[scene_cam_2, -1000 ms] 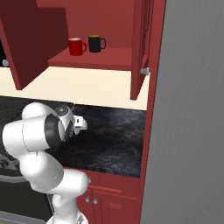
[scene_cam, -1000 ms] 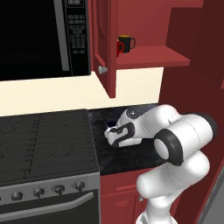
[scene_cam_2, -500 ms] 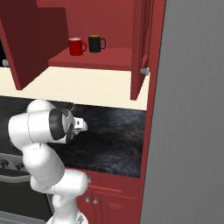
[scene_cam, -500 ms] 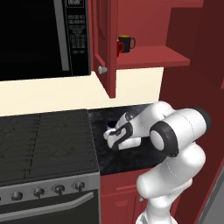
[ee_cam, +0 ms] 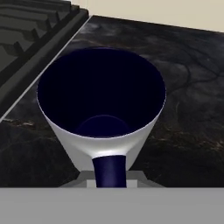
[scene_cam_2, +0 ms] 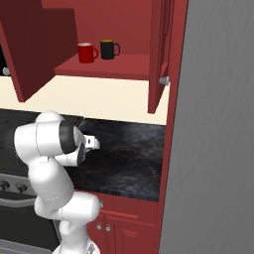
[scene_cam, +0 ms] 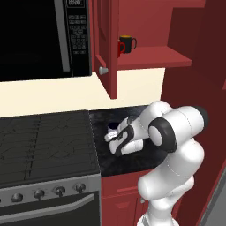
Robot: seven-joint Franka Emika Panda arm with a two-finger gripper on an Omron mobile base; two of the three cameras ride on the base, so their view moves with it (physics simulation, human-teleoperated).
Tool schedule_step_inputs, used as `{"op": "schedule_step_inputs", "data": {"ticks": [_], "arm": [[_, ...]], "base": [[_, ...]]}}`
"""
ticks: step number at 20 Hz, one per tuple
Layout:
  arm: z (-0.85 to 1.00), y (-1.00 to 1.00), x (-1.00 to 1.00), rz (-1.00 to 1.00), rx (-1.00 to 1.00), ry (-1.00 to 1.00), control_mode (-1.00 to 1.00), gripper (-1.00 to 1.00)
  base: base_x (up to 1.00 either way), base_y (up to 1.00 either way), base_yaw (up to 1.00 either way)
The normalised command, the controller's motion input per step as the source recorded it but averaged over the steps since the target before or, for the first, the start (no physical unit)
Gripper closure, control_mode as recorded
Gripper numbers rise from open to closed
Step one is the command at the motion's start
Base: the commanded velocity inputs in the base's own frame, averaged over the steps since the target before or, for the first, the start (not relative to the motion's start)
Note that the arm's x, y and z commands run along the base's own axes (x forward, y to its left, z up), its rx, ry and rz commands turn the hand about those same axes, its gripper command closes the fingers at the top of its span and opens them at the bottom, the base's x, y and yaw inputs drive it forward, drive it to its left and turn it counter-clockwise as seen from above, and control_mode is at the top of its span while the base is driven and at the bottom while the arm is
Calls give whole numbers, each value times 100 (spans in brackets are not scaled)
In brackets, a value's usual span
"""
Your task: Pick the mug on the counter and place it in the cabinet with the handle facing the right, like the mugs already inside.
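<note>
1. White mug [ee_cam: 101,109]: upright on the black counter [ee_cam: 192,100], just right of the stove [scene_cam: 44,145].
2. Gripper [scene_cam: 115,142]: I have the fingers clamped on the navy handle [ee_cam: 109,171], ready for lifting.
3. Cabinet [scene_cam_2: 106,67]: door open; black mug [scene_cam_2: 108,49] and red mug [scene_cam_2: 87,52] inside show the handle direction.

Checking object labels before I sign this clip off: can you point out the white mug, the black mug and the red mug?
white mug [ee_cam: 78,144]: hand view, on its white outer wall below the rim.
black mug [scene_cam_2: 108,50]: right base view, on its body, on the cabinet shelf.
red mug [scene_cam_2: 86,53]: right base view, on its body, beside the black one.
</note>
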Motion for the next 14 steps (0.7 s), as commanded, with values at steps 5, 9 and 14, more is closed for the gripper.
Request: {"op": "schedule_step_inputs", "data": {"ticks": [5,9,14], "arm": [[17,-6,-11,-1,1,1,-100,100],[51,-11,-17,-5,5,-3,-100,100],[67,-8,-23,0,1,-5,-100,100]], "base": [[0,0,0],[0,0,0],[0,0,0]]}}
